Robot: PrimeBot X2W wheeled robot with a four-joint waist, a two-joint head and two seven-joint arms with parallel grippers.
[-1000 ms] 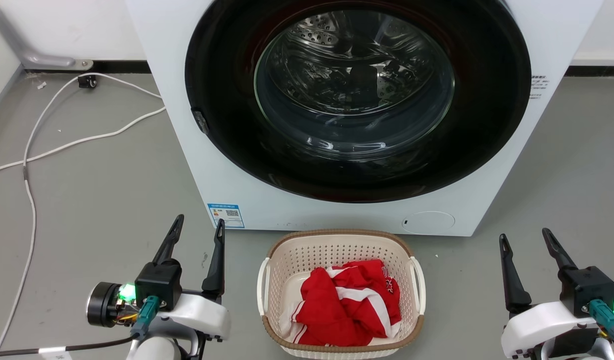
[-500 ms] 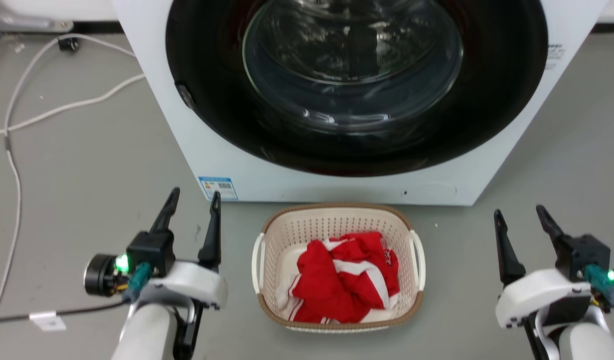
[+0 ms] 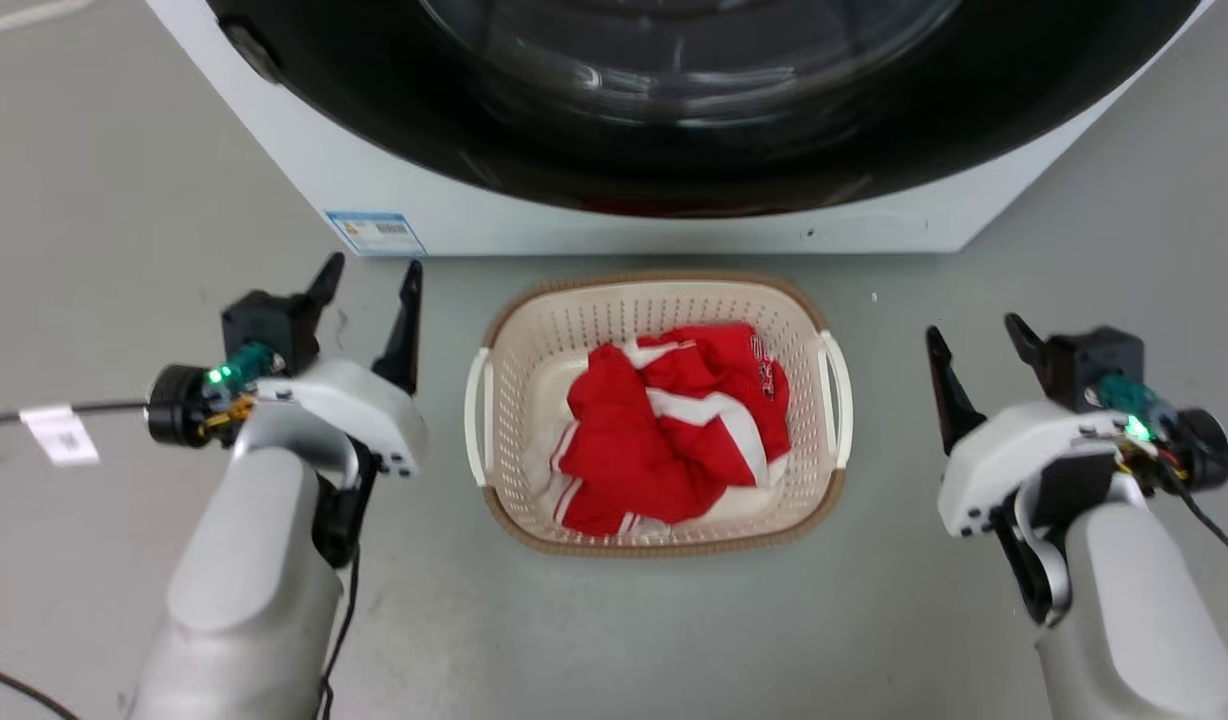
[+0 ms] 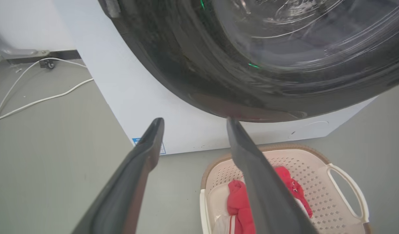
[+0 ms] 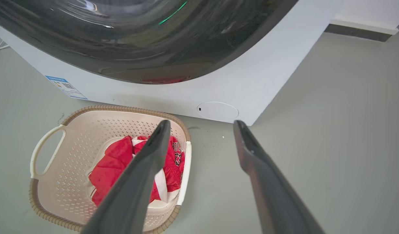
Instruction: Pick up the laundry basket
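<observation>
On floor [image 3: 124, 200] btwn both jaws | laundry basket [image 3: 614, 315] | jaws spread, no contact

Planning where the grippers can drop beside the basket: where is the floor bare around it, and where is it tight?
Bare floor lies between the left gripper and the laundry basket, between the basket and the right gripper, and broadly on its near side. Tight: the narrow strip between its far rim and the washing machine.
</observation>
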